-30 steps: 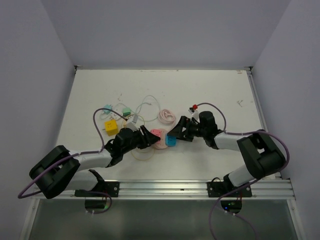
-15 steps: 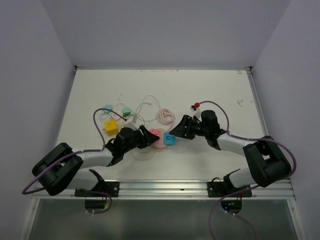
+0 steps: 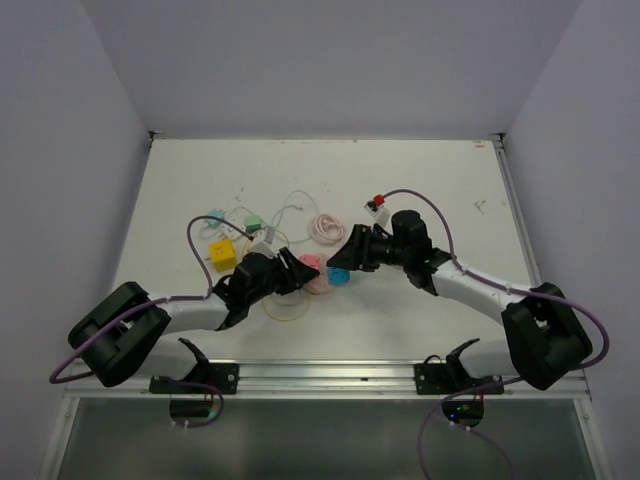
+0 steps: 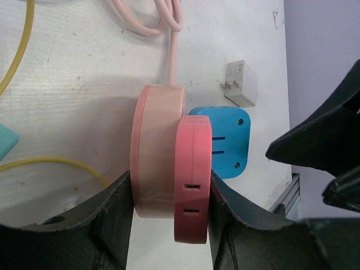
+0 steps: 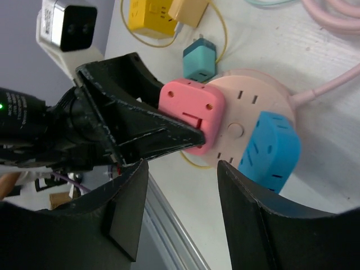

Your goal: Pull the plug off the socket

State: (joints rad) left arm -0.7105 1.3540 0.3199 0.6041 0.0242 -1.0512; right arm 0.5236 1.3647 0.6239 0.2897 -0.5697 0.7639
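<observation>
The pale pink round socket is held up on edge over the white table with a pink plug and a blue plug seated in its face. My left gripper is shut on it: one finger presses the socket's back, the other presses the pink plug. The blue plug sits just past that finger. My right gripper hovers open beside the socket, with only bare table between its fingers. The blue plug lies just beyond its right finger, and the pink plug is ahead of the gap.
A yellow plug, teal plugs and thin cables lie left of the socket. The socket's pink cord is coiled behind it. A yellow cable loop lies in front. A white charger rests near the blue plug. The metal rail marks the near edge.
My right gripper's jaws have narrowed and its wrist has drawn back and up from the blue plug. The left gripper and the socket have stayed put.
</observation>
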